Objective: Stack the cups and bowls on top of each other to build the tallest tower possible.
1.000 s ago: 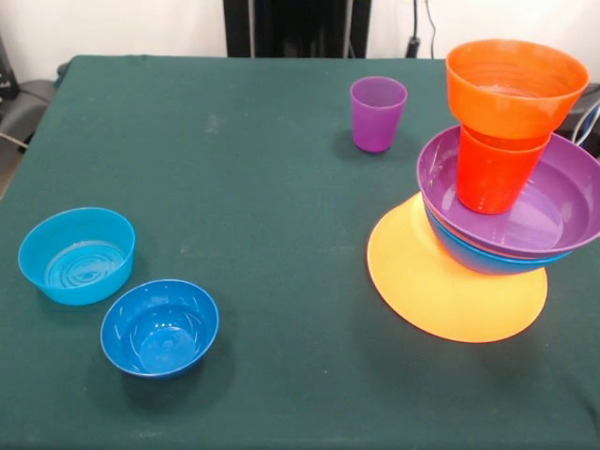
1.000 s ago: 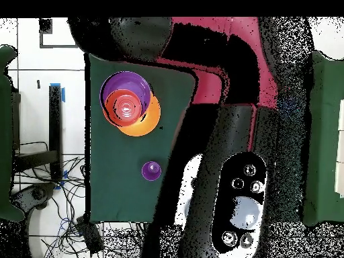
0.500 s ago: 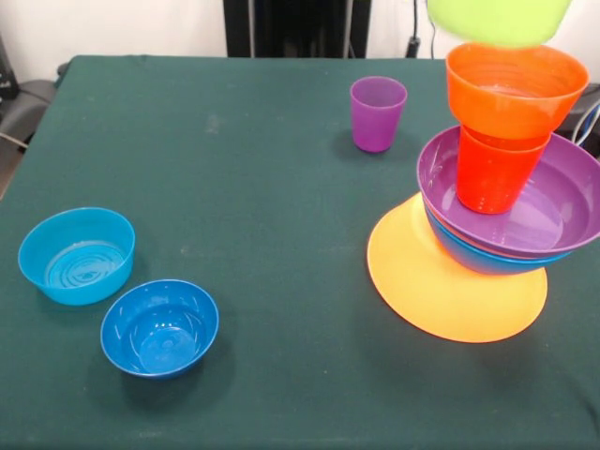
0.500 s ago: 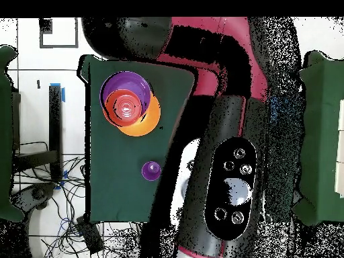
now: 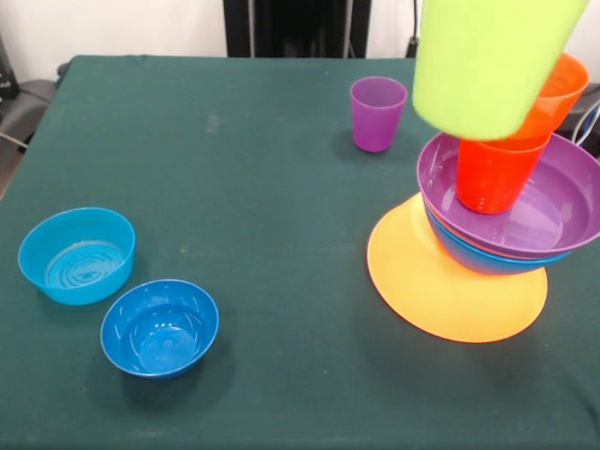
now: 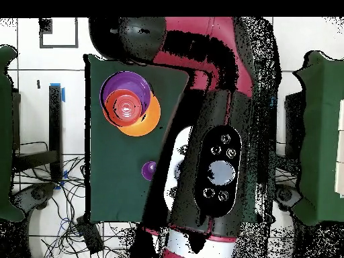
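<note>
A lime green cup (image 5: 492, 61) hangs tilted in the air at the top right, carried from above. The gripper holding it is past the front view's top edge and lies under the arm (image 6: 215, 168) in the overhead view. The cup covers part of the small orange bowl (image 5: 560, 94) that tops the tower (image 6: 127, 104). Below it come an orange cup (image 5: 492, 173), the purple bowl (image 5: 558, 211), a blue bowl (image 5: 469, 258) and the upturned orange-yellow bowl (image 5: 441, 286). A purple cup (image 5: 377, 112) stands alone left of the tower.
A light blue bowl (image 5: 77, 255) and a dark blue bowl (image 5: 159, 326) sit upright near the front left of the green table (image 5: 244, 187). The arm hides them in the overhead view.
The lime green cup has come down from the top edge and now overlaps the orange bowl. The gripper has moved down, with hardly any sideways move.
</note>
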